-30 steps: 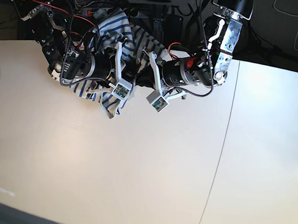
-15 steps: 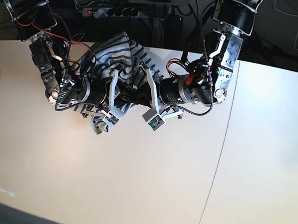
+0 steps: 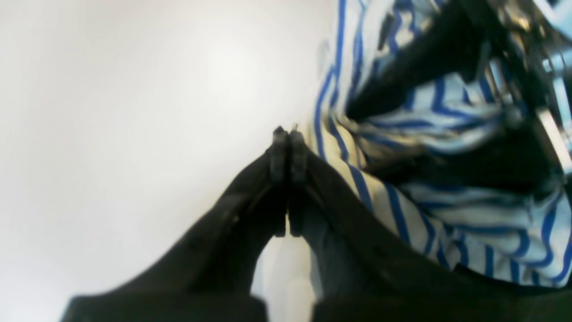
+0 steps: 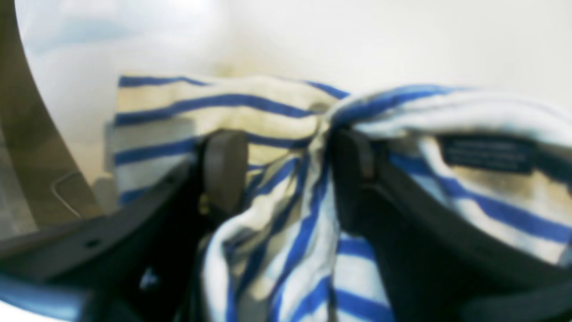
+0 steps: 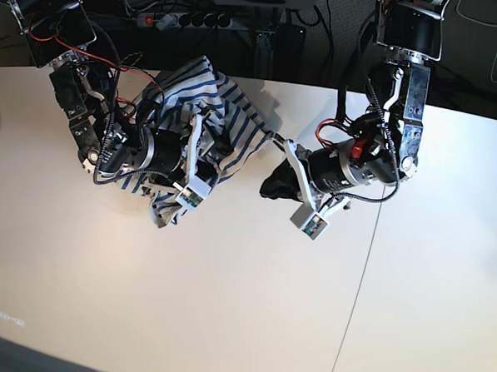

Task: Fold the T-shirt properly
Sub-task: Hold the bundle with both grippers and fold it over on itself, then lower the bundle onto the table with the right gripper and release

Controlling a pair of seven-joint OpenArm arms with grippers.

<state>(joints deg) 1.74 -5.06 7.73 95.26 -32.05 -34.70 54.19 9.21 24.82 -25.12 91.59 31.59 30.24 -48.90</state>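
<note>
T-shirt [image 5: 195, 91] soft, light, crumpled; take it at the hem corners. My right gripper [image 4: 286, 156] stands wide around cloth, left gripper [image 3: 286, 147] closed, empty.

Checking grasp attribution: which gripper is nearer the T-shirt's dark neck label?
Right. The right gripper stands open around bunched T-shirt fabric, the label just beside one finger. The left gripper, shut, sits at the shirt's edge; no label shows there.

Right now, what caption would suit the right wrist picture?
Open right claw straddling a bunched fold of the striped T-shirt, its dark label showing.
</note>
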